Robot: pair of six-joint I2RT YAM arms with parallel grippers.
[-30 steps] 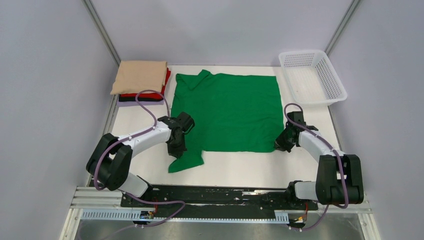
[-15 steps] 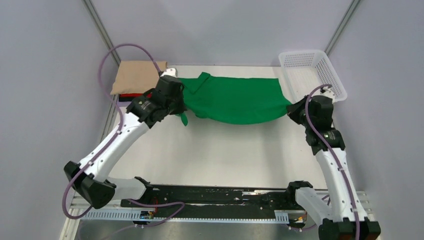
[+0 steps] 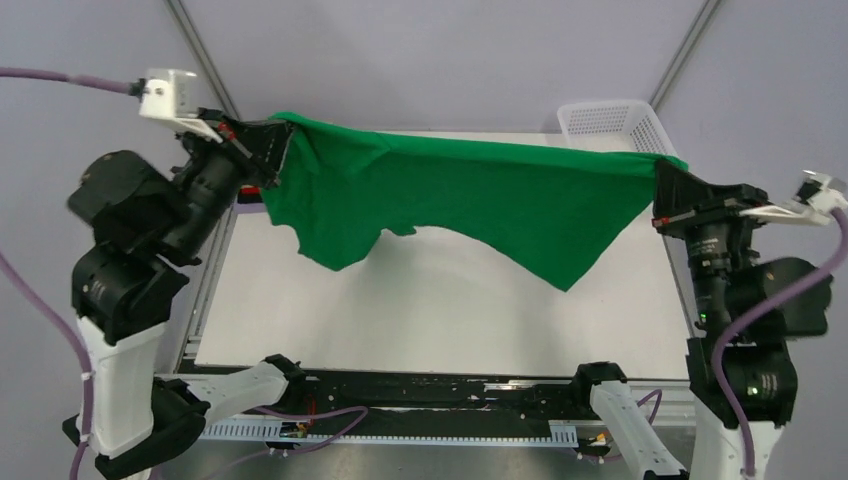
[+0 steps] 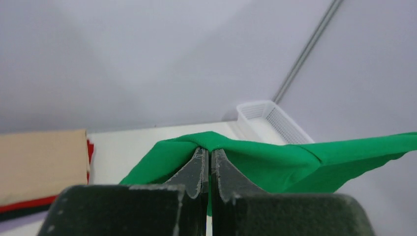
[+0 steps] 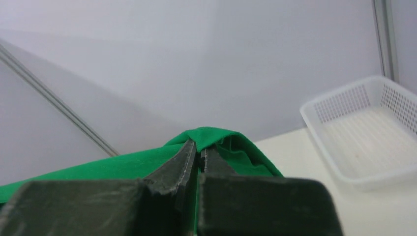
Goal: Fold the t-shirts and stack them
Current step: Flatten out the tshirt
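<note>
The bright green t-shirt (image 3: 470,195) hangs stretched in the air between both grippers, high above the table. My left gripper (image 3: 283,135) is shut on its left end, seen close in the left wrist view (image 4: 210,149). My right gripper (image 3: 660,172) is shut on its right end, seen in the right wrist view (image 5: 199,146). The shirt's lower edge droops in two points over the table. The folded beige shirt (image 4: 39,164) lies on a red one (image 4: 29,202) and a dark one at the far left; my left arm hides them in the top view.
A white mesh basket (image 3: 615,118) stands at the far right corner, partly behind the shirt; it also shows in the right wrist view (image 5: 366,130) and the left wrist view (image 4: 268,118). The white table (image 3: 430,300) lies under the hanging shirt. Grey walls enclose the cell.
Both arms have risen high and spread apart, lifting the green shirt off the table. It went from lying flat, to a low sag, to hanging stretched in the air.
</note>
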